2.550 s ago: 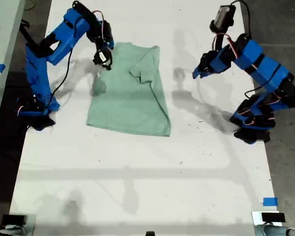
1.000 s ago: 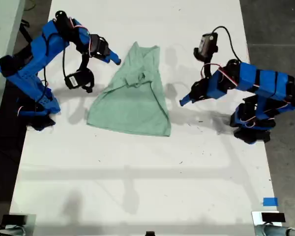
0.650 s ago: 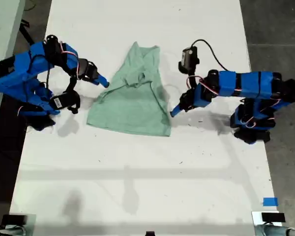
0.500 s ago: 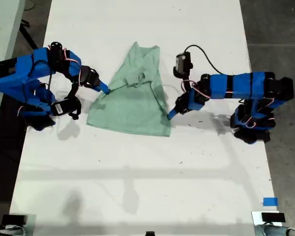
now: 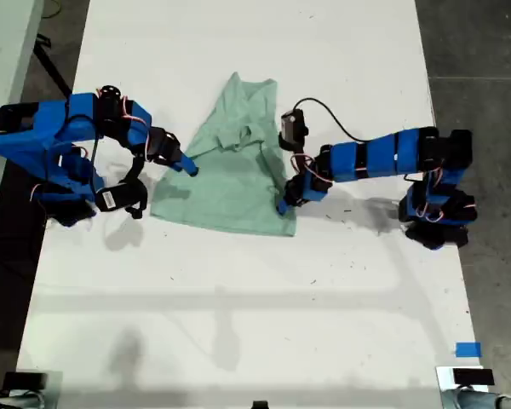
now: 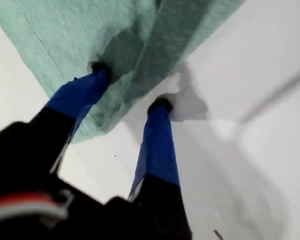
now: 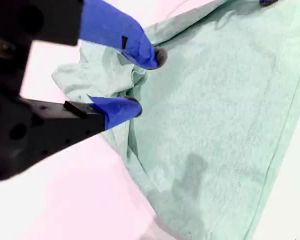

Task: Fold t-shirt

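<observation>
Straddling the t-shirt's [image 5: 230, 183] edge at the exterior view's centre, first pincer [image 5: 281, 204] gapes, one tip on cloth, one on desk [image 5: 238, 298]; second pincer [image 5: 190, 168], apart, brackets a bunched fold.

Right arm low, left higher; jaws parted.

Plain mint-green t-shirt [image 5: 232, 175], white table [image 5: 238, 307], blue claw tips with black ends

The t-shirt [image 5: 230, 166] is lying on the table [image 5: 238, 298]. One gripper [image 5: 283, 204] is sitting at the shirt's four o'clock corner, the other [image 5: 187, 166] at its nine o'clock edge. A tape piece [image 5: 467, 349] is lying toward five o'clock.
</observation>
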Tool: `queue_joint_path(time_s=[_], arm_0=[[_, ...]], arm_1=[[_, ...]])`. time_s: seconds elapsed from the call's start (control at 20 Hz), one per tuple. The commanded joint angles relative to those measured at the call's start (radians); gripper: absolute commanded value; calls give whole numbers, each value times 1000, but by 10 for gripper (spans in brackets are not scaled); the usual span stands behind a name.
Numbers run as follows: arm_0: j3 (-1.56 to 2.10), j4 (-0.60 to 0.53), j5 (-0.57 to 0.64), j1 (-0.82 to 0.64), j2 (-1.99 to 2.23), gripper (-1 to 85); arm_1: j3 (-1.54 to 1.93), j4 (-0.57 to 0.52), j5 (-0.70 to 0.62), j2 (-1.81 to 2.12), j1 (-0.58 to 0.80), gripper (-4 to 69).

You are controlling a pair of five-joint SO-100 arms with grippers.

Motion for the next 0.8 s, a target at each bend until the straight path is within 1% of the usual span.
queue_joint_path(time_s=[0.0, 0.1, 0.2, 0.25, 0.35, 0.45, 0.55, 0.75], arm_0=[[-9, -12, -12, 8, 5, 144], [-9, -15, -12, 6, 3, 143], [-9, -15, -12, 6, 3, 143], [-9, -17, -12, 5, 2, 142], [-9, -17, -12, 5, -5, 142], [-9, -23, -12, 6, -11, 141], [-11, -26, -12, 8, -11, 141], [-11, -29, -12, 11, -12, 142]], arm_1=[[-72, -44, -12, -3, 11, 140], [-80, -44, -20, -6, 14, 96], [-84, -37, -26, -6, 15, 21], [-87, -31, -32, -6, 15, 2], [-94, -12, -43, -6, 9, -8], [-110, 31, -44, -6, 6, -8], [-135, 138, -41, -5, 5, -8], [-236, 531, -5, 28, -25, -8]])
